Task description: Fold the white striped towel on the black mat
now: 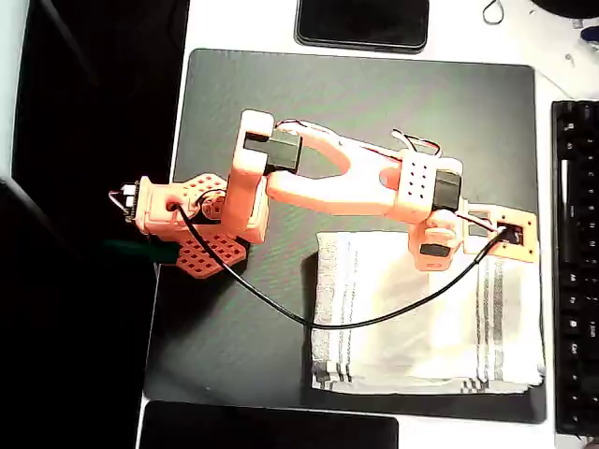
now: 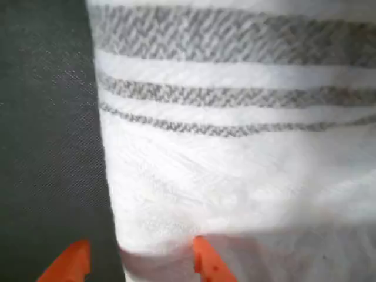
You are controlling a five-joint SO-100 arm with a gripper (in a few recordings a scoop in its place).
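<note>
White striped towel (image 1: 412, 318) flat on black mat (image 1: 281, 112), lower right overhead | jaws (image 2: 138, 261) parted, straddling towel's edge, not closed on it.

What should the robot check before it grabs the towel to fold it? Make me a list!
1. Soft white striped cloth towel lies flat on the large matte black mat: ok.
2. Towel edge sits between the orange fingers in the wrist view: ok.
3. Gripper open, one fingertip over the mat, one over the towel: ok.
4. Fingers low enough to pinch the cloth: cannot tell.
5. Arm's own thin black cable hangs above the towel, may snag the fold: not ok.
6. Bare mat left of the towel in the overhead view: ok.
</note>
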